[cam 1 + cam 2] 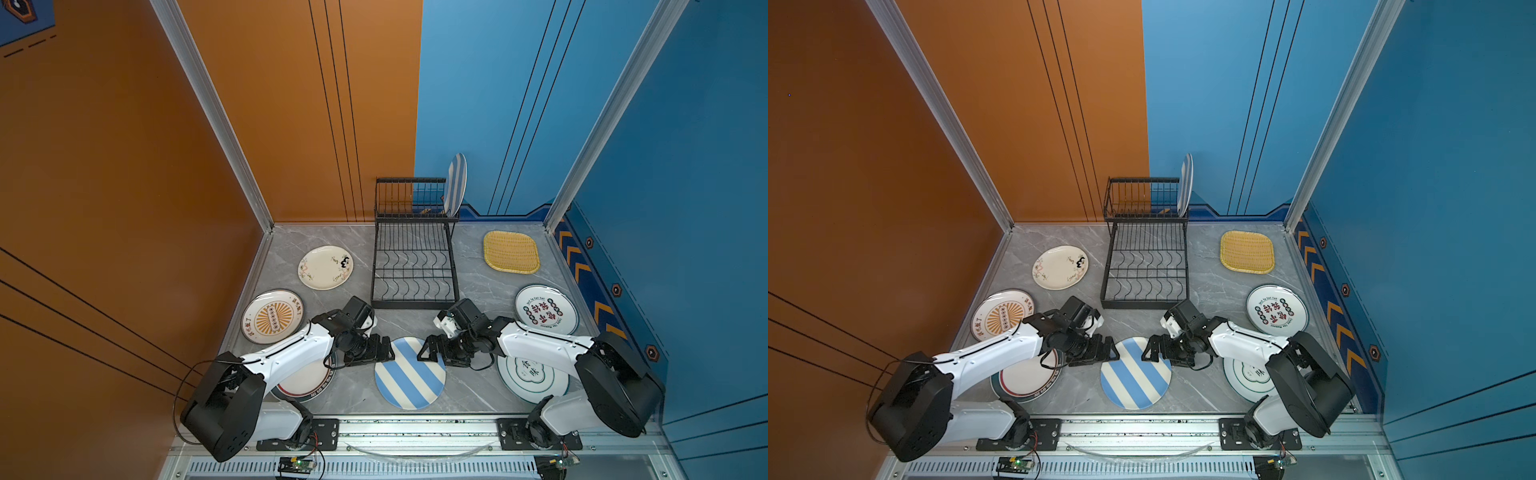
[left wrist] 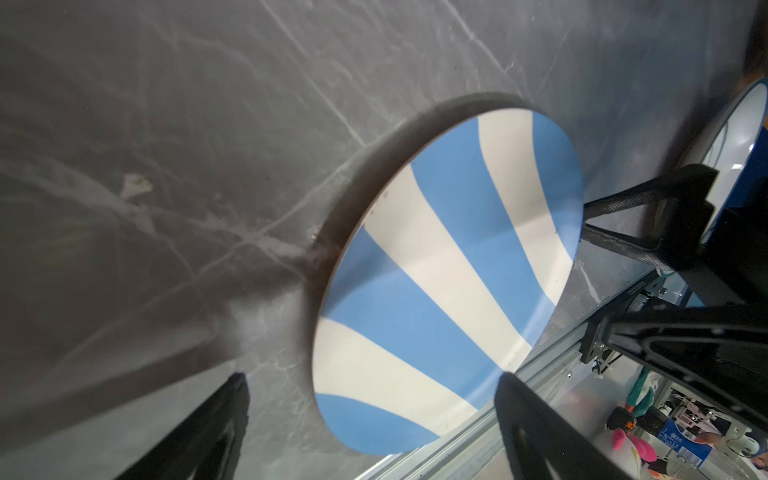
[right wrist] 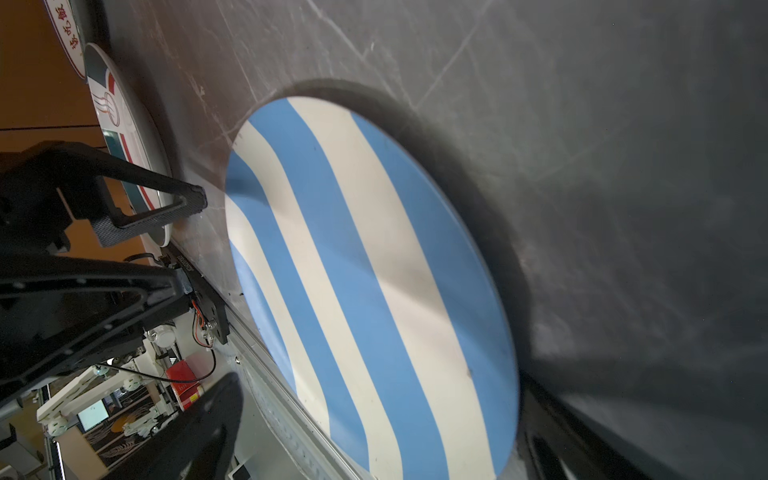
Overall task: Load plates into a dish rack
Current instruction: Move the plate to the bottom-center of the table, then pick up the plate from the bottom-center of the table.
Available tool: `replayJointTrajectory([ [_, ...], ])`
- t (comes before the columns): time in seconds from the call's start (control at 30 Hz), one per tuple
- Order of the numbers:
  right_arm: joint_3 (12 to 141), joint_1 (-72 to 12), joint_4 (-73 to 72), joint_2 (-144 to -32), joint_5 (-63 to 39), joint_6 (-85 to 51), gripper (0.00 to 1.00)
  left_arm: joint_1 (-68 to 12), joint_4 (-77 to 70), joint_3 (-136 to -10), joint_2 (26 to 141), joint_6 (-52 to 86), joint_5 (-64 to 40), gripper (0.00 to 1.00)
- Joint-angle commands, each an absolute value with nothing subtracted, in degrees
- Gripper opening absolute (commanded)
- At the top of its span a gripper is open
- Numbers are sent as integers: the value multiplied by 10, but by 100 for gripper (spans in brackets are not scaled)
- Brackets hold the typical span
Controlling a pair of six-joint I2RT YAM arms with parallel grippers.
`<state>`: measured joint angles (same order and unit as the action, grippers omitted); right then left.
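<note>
Both jaw sets stand wide and empty: left gripper (image 1: 383, 351) and right gripper (image 1: 430, 351) flank the striped plate (image 1: 410, 372), flat between their tips; rim contact is unclear. A shallow pinch may skid it over the slick table (image 1: 469, 266), or the tips may clash.

a blue-and-white striped plate (image 3: 365, 282) lies flat on the grey marbled desk (image 3: 623, 124), its near edge between the wide-spread fingers (image 3: 216, 424) of the right hand (image 3: 378, 390). the left hand (image 3: 189, 245) sits just beside its far rim.
</note>
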<state>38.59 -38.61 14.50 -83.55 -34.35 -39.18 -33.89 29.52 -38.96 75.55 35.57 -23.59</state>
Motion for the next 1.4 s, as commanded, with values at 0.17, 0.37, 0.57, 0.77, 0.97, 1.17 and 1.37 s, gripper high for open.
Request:
replayJointTrajectory([
  [0.17,344,-375,197,-807,-343,-354,97,-383,313,-373,759,410,-214,80],
  [0.37,315,-368,167,-792,-354,-355,91,-398,267,-349,754,447,-198,69],
  [0.57,287,-360,121,-790,-377,-366,86,-405,217,-313,751,478,-191,66],
  [0.77,277,-359,79,-813,-404,-370,77,-405,168,-285,749,494,-199,62],
  [0.97,269,-357,28,-842,-437,-381,73,-402,125,-266,758,494,-216,59],
  [1.17,270,-348,10,-844,-449,-382,72,-397,115,-263,765,489,-221,59],
  [1.37,278,-336,1,-828,-465,-383,57,-392,115,-270,771,480,-224,59],
])
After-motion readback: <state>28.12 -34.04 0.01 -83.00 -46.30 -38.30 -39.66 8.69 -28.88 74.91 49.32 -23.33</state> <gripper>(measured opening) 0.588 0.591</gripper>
